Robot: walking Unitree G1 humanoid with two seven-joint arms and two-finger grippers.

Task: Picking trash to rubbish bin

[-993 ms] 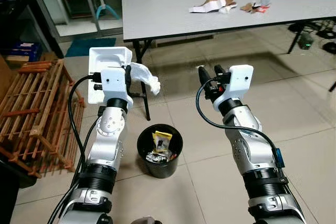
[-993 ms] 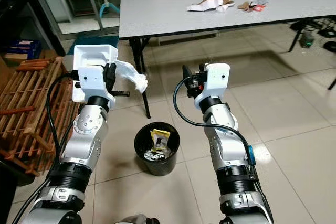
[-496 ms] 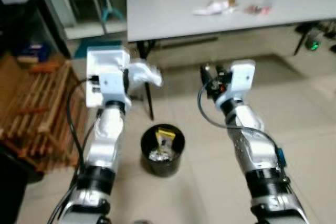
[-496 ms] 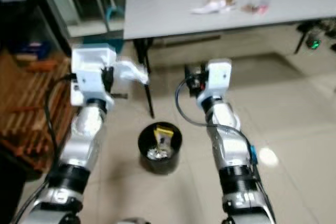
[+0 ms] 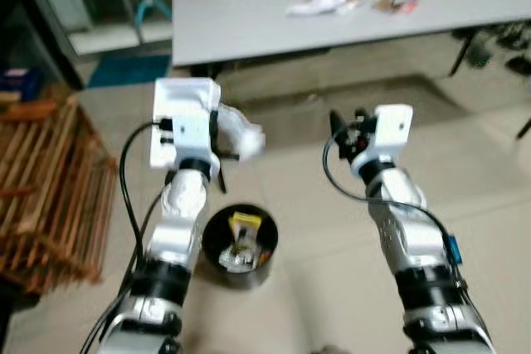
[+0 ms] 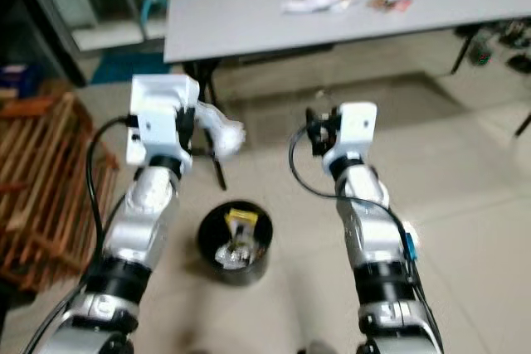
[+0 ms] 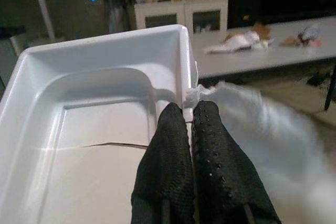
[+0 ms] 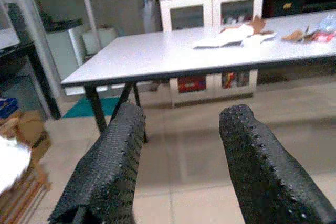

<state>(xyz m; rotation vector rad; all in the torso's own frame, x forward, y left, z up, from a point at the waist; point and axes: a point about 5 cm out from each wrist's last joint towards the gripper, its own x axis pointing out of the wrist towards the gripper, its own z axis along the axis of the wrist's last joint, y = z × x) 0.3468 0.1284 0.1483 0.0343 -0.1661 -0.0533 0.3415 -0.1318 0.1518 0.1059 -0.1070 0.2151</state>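
Note:
My left gripper [image 7: 190, 111] is shut on the rim of a white plastic tray [image 7: 100, 93], with a crumpled white plastic bag caught in the same grip. It holds them up at chest height, just above and behind the black rubbish bin [image 5: 235, 240]. The bin stands on the floor between my arms and holds several wrappers, one of them yellow. My right gripper [image 8: 181, 124] is raised to the right of the bin, open and empty. More trash, a torn carton [image 5: 322, 1] and small wrappers [image 5: 396, 1], lies on the grey table [image 5: 241, 14].
A wooden slatted rack [image 5: 46, 180] stands on the floor at my left. A black table leg [image 5: 221, 173] comes down just behind the bin. Dark cables and a table leg [image 5: 489, 51] lie at the far right. Tiled floor [image 5: 473, 180] spreads to my right.
The whole picture has shifted and blurred, so the camera has moved. The left gripper keeps its hold on the tray and bag. The right gripper stays open.

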